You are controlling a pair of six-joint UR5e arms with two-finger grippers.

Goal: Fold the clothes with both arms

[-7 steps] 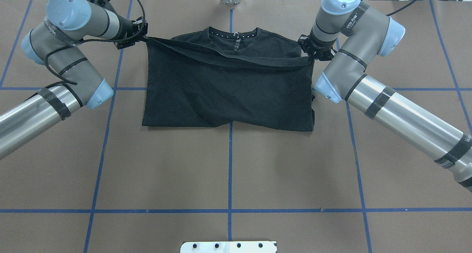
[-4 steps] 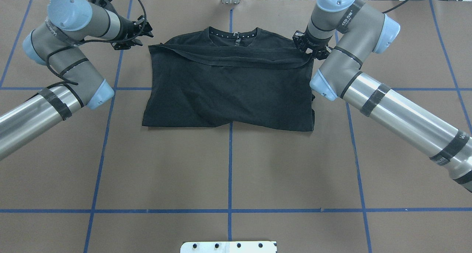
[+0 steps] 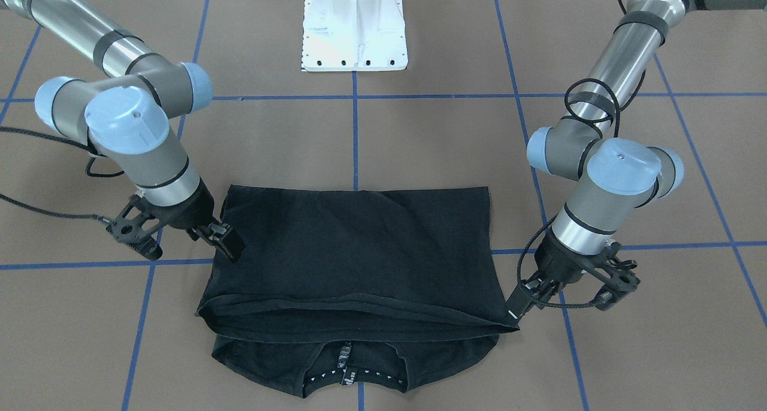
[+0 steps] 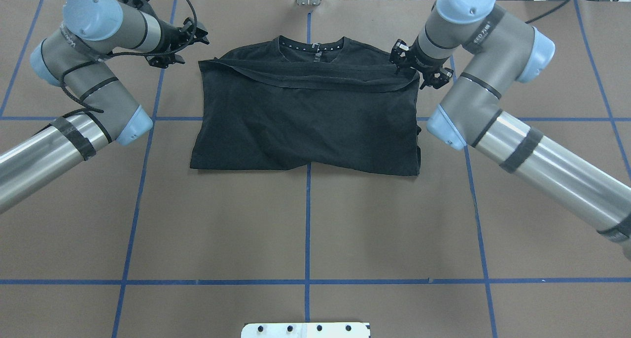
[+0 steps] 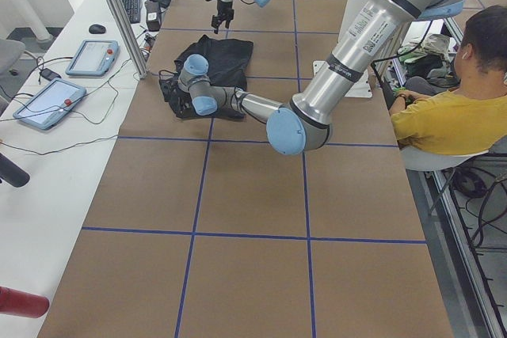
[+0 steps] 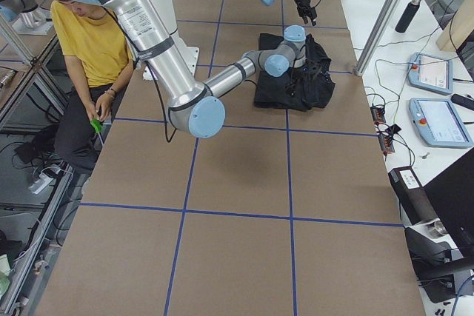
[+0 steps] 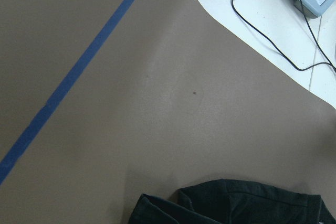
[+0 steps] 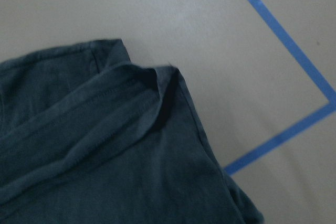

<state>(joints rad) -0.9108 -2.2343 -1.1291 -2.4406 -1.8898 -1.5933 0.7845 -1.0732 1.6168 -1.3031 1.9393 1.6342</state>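
While the T-shirt point(image 4: 305, 116) lies folded on the table point(image 4: 384, 219), left claw point(image 4: 187, 46) and right claw point(image 4: 418, 64) gape empty at its corners.

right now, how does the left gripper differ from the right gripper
The left gripper hangs beside the black T-shirt, over the table, while the right gripper hangs over the T-shirt's folded corner. The left wrist view shows mostly table, with cloth only at its bottom edge; the right wrist view is about half filled with cloth. Both grippers are open and hold nothing.
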